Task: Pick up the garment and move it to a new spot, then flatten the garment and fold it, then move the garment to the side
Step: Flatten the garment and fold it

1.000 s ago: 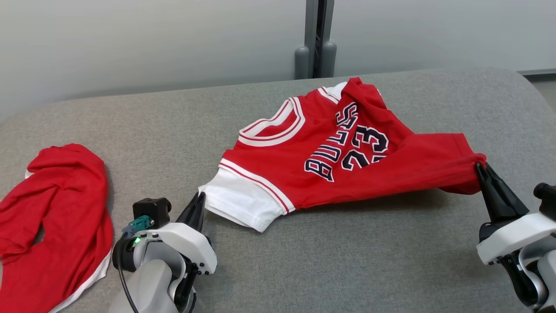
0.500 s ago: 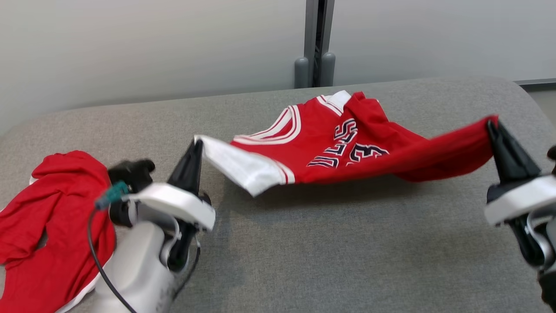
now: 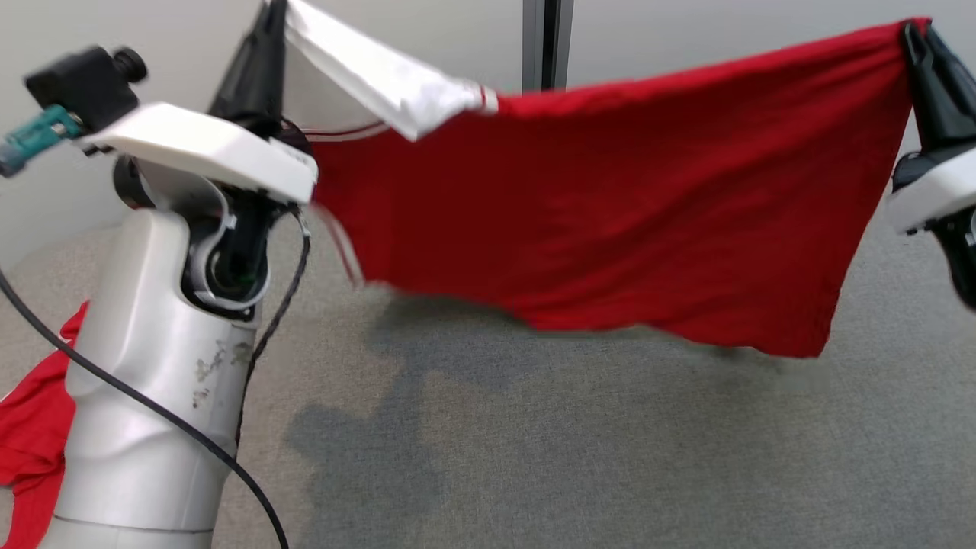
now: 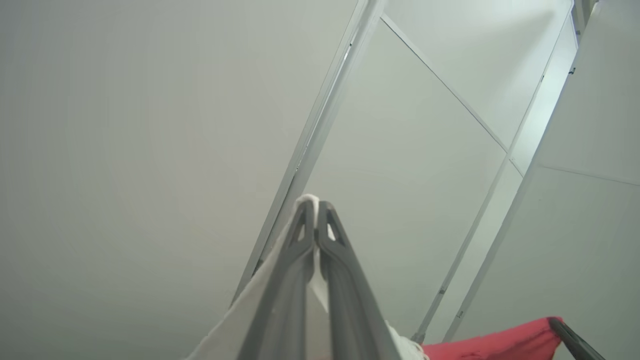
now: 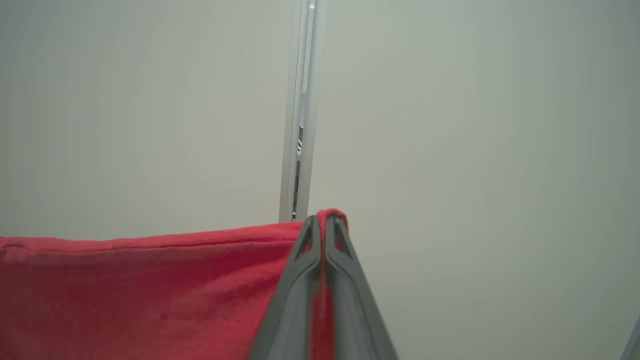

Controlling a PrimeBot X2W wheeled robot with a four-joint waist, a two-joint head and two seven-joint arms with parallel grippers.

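Note:
The red jersey (image 3: 595, 206) with a white sleeve hangs in the air, stretched between both grippers well above the grey table (image 3: 579, 450). My left gripper (image 3: 276, 17) is shut on the white sleeve corner at the upper left; in the left wrist view the white cloth (image 4: 235, 325) is pinched between the closed fingers (image 4: 292, 260). My right gripper (image 3: 909, 34) is shut on the red hem corner at the upper right; in the right wrist view red fabric (image 5: 140, 290) runs left from the closed fingers (image 5: 300, 270). The jersey's lower edge hangs just above the table.
A second red garment (image 3: 34, 427) lies crumpled at the table's left edge, partly behind my left forearm (image 3: 152, 396). A grey wall with a vertical post (image 3: 547, 42) stands behind the table. A black cable (image 3: 137, 396) loops across the left forearm.
Both grippers have risen sharply, lifting the jersey off the table until it hangs stretched in the air. The printed front no longer faces the head camera.

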